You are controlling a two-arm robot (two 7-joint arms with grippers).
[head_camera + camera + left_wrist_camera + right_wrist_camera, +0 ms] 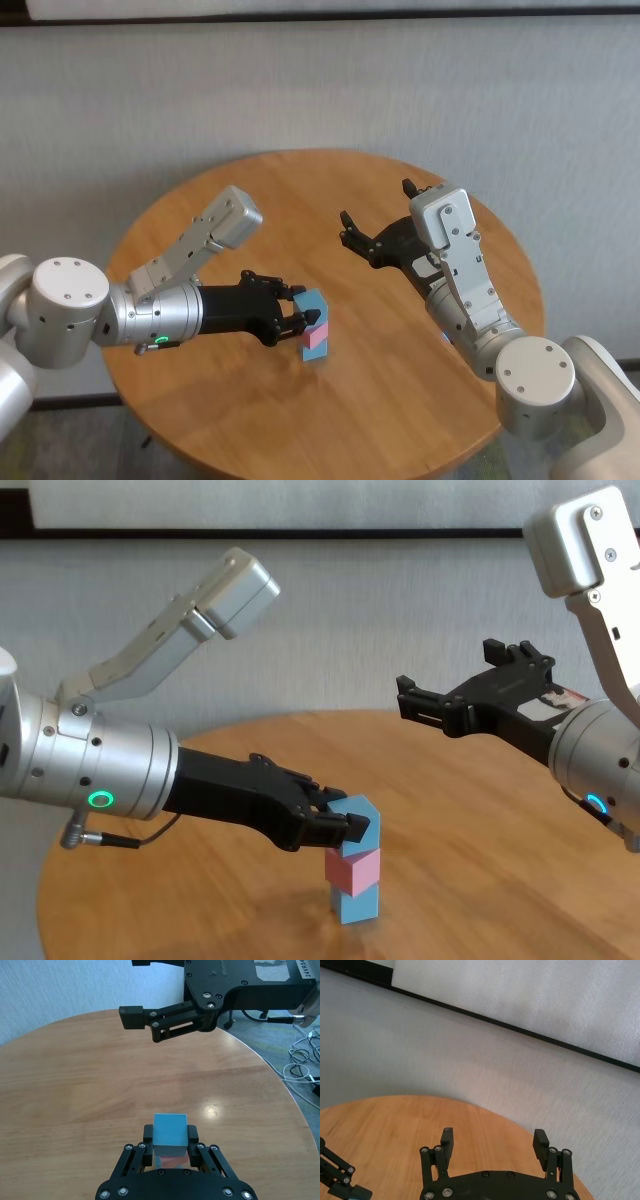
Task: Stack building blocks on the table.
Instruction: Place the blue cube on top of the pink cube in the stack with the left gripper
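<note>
Three building blocks stand as one stack on the round wooden table (400,400): a light blue block (355,905) at the bottom, a pink block (352,868) on it, and a second light blue block (362,818) on top, slightly turned. My left gripper (345,820) is shut on the top block. In the left wrist view the top blue block (169,1135) sits between the fingers (148,1136), with the pink block (172,1161) showing just under it. My right gripper (375,228) hovers open and empty above the table, behind and to the right of the stack.
The stack (315,330) stands near the table's front middle. A grey wall (320,90) runs behind the table. Cables (305,1060) lie on the floor beyond the table's right edge. Bare wood lies around the stack.
</note>
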